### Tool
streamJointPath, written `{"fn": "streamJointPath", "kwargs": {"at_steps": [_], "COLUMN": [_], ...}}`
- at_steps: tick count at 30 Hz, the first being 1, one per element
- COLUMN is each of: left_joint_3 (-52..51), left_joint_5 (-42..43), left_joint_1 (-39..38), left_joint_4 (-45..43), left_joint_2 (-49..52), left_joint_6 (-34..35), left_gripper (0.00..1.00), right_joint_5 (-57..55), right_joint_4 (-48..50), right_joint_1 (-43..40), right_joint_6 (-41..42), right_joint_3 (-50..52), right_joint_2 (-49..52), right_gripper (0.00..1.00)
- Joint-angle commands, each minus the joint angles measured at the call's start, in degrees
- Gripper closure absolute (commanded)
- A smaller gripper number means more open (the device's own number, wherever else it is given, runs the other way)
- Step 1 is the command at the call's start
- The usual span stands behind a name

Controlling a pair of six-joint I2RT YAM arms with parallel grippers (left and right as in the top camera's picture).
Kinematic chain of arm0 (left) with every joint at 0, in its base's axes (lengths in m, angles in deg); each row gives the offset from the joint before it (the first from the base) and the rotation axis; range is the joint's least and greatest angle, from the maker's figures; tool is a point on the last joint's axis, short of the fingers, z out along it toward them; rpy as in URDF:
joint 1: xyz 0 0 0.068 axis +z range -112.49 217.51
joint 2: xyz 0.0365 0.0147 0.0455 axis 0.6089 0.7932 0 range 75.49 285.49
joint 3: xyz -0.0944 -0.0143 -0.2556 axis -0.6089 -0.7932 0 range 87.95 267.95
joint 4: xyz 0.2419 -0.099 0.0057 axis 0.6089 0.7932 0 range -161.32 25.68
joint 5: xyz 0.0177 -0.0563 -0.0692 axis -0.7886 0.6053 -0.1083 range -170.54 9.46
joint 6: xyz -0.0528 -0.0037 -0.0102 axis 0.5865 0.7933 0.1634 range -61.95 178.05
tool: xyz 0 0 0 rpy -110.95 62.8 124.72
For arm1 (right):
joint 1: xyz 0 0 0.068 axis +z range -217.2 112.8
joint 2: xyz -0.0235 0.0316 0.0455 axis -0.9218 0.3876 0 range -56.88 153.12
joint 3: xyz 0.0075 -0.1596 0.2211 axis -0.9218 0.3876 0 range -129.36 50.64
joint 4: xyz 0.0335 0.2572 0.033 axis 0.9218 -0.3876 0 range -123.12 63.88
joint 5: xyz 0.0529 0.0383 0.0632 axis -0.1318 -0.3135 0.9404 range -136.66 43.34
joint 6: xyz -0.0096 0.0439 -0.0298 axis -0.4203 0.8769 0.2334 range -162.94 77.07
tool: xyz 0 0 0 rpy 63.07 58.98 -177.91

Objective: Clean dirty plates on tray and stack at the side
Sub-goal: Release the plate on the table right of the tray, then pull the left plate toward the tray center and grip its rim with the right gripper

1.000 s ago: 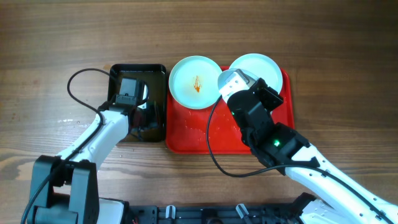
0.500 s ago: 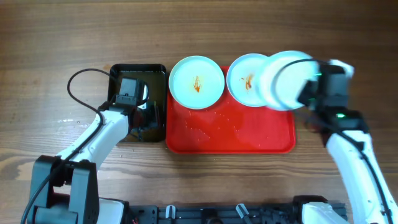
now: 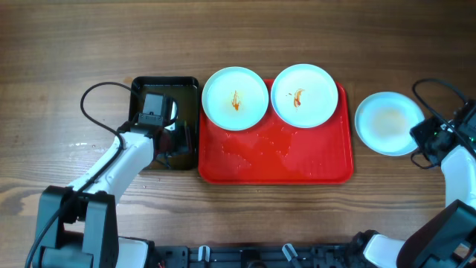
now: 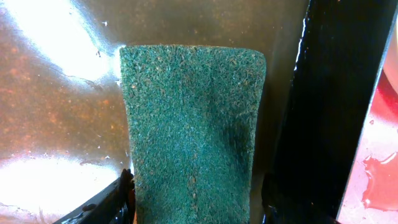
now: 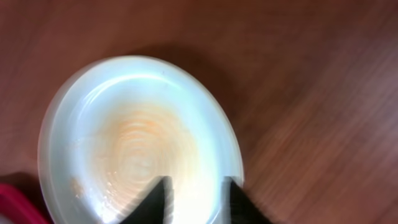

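Two pale plates with orange-red smears, a left plate (image 3: 235, 98) and a right plate (image 3: 303, 94), lie at the back of the red tray (image 3: 275, 160). A third plate (image 3: 387, 123), with a faint brownish smudge, lies on the wood to the right of the tray. It also shows in the right wrist view (image 5: 137, 137). My right gripper (image 3: 425, 141) (image 5: 196, 202) is open, its fingers over that plate's right rim. My left gripper (image 3: 165, 141) (image 4: 196, 208) is part open, its fingers around a green sponge (image 4: 189, 130) inside the black tray (image 3: 190, 85).
The black tray holds wet, shiny liquid (image 4: 56, 68). Drops of water lie on the red tray's front part (image 3: 245, 152). Cables run beside both arms, one on the left (image 3: 89, 100) and one on the right (image 3: 431, 85). Bare wood surrounds both trays.
My right arm swung from over the tray to the right with a plate. That plate now lies on the wood beside the tray. The left arm has not moved.
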Motion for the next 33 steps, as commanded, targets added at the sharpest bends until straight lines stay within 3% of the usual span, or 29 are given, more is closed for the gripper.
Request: {"fn": "streamJointPath", "kwargs": {"at_steps": [1, 3, 7, 13, 16, 21, 27, 33], "left_joint_3": [-0.2, -0.2, -0.2, -0.2, -0.2, -0.2, -0.2, -0.2], "left_joint_5": [0.7, 0.7, 0.7, 0.7, 0.7, 0.7, 0.7, 0.7], "left_joint_1": [0.3, 0.3, 0.3, 0.3, 0.3, 0.3, 0.3, 0.3], "left_joint_4": [-0.2, -0.2, -0.2, -0.2, -0.2, -0.2, -0.1, -0.1], "left_joint_2": [-0.9, -0.9, -0.9, -0.9, -0.9, -0.9, -0.9, -0.9], "left_joint_6": [-0.1, -0.1, -0.1, -0.1, -0.1, -0.1, 0.0, 0.0], "left_gripper": [0.38, 0.38, 0.38, 0.38, 0.38, 0.37, 0.37, 0.37], "right_joint_5": [19.0, 27.9, 27.7, 14.6, 6.5, 5.7, 5.7, 5.8], "right_joint_4": [1.0, 0.3, -2.3, -1.9, 3.9, 12.7, 21.8, 22.4], "right_joint_1": [-0.1, 3.0, 15.3, 40.7, 51.9, 58.4, 59.7, 61.2], "right_joint_6": [-6.3, -11.3, -15.4, -12.6, -8.4, -0.9, 9.8, 12.3], "right_joint_3": [-0.5, -0.5, -0.5, -2.7, -2.7, -2.7, -2.7, -2.7], "right_joint_2": [-0.9, -2.0, -2.7, -2.6, -0.5, 8.8, 18.4, 21.6], "right_gripper": [0.58, 0.59, 0.55, 0.53, 0.49, 0.48, 0.50, 0.72]}}
